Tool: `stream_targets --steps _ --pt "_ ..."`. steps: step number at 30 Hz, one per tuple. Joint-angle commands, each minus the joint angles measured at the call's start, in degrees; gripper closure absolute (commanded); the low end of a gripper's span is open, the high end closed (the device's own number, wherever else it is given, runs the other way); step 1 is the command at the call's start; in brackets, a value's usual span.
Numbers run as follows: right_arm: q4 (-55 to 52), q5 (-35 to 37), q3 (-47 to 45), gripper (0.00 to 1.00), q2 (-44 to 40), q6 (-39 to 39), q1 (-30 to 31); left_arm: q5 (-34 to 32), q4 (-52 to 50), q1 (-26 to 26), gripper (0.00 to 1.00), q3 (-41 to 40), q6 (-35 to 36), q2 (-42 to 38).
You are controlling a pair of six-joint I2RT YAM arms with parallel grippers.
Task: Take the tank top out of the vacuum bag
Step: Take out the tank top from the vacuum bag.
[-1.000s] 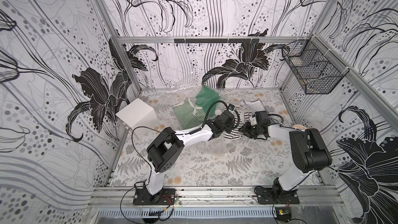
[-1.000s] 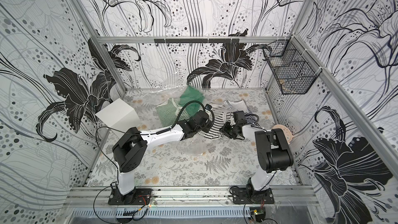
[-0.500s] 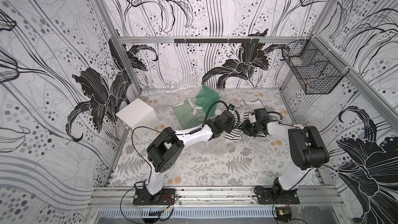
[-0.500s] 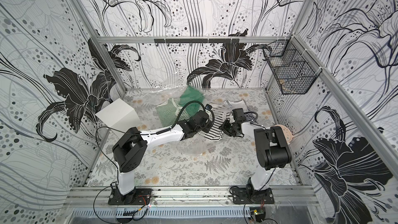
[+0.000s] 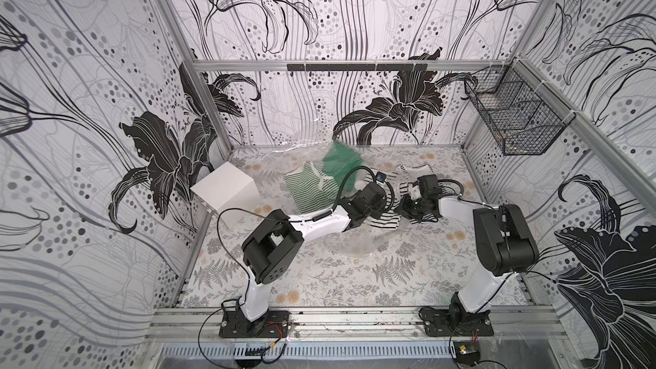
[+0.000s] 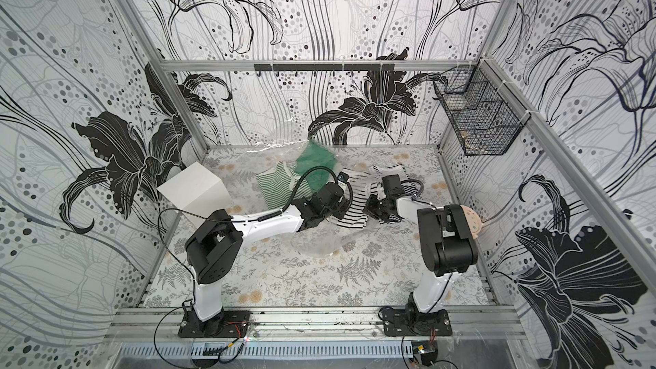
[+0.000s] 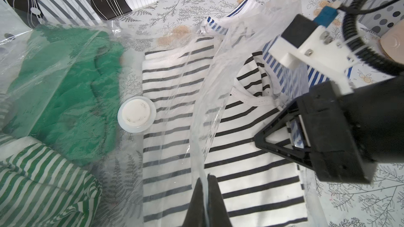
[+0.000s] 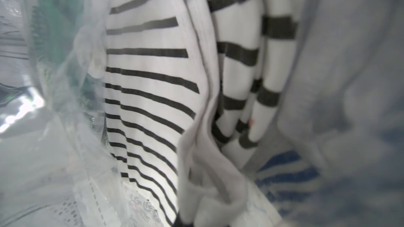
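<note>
Extraction job in both top views: the black-and-white striped tank top (image 5: 385, 222) lies in the mouth of the clear crinkly plastic vacuum bag (image 5: 355, 246). Left wrist: left gripper (image 7: 206, 179) pinches bag lip; right gripper (image 7: 274, 145) reaches inside. Right wrist: jaws clamped on hem; we'd pull outward slowly.

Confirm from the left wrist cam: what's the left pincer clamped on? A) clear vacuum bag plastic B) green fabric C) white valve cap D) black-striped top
A: the left pincer is shut on a raised fold of the vacuum bag, whose film runs up from between its fingertips in the left wrist view.
</note>
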Motion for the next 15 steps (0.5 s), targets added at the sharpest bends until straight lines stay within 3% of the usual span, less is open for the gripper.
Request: stream_targets --steps 1,10,15 --pt "-4.55 2.53 -2.22 1.00 -6.30 -2.36 0.22 -0.97 0.14 0.59 1.00 1.12 -1.26 2.09" --pt "-14.72 10.44 -7.14 1.00 -22.71 -3.06 -0.01 -2.14 -1.60 1.60 1.00 1.35 -3.56 4.07" --pt "-19.25 12.03 -10.38 1.00 -29.51 0.03 -4.00 -3.02 -1.91 1.92 1.00 0.62 -4.62 3.93"
